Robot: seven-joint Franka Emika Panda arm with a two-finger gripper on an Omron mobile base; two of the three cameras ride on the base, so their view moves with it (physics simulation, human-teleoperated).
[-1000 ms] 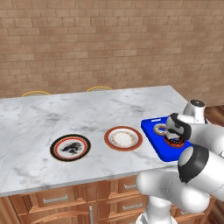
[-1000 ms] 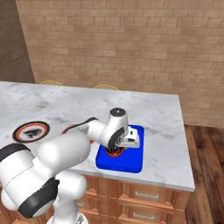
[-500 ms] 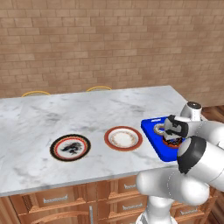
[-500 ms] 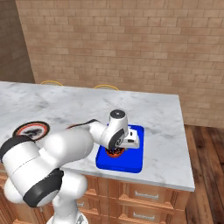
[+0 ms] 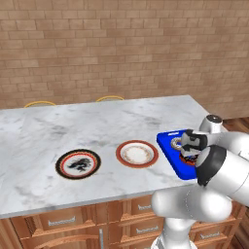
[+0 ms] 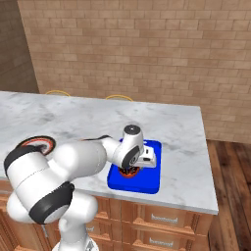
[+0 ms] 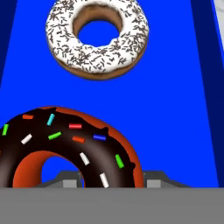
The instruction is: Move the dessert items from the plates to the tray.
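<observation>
My gripper [image 7: 111,177] is shut on the right side of the dark chocolate donut [image 7: 65,140], which has coloured sprinkles and a reddish edge, and holds it low over the blue tray [image 7: 175,109]. Just beyond it, the white-glazed donut [image 7: 97,39] lies flat on the tray. From the left base view the gripper [image 5: 190,153] hangs over the tray [image 5: 168,146] at the counter's right end. The black-and-red plate [image 5: 78,164] and the cream plate [image 5: 137,153] both stand bare. The right base view has the gripper [image 6: 131,169] above the tray [image 6: 147,184].
The marble counter [image 5: 97,126] runs left from the tray to a brick wall behind. Its front edge lies close to the tray, with wooden drawers [image 6: 162,218] below. Two chair backs [image 5: 109,98] show beyond the far edge.
The hand has sunk slightly toward the tray with the chocolate donut, and the arm's elbow has shifted a little. Plates and the white donut have not moved.
</observation>
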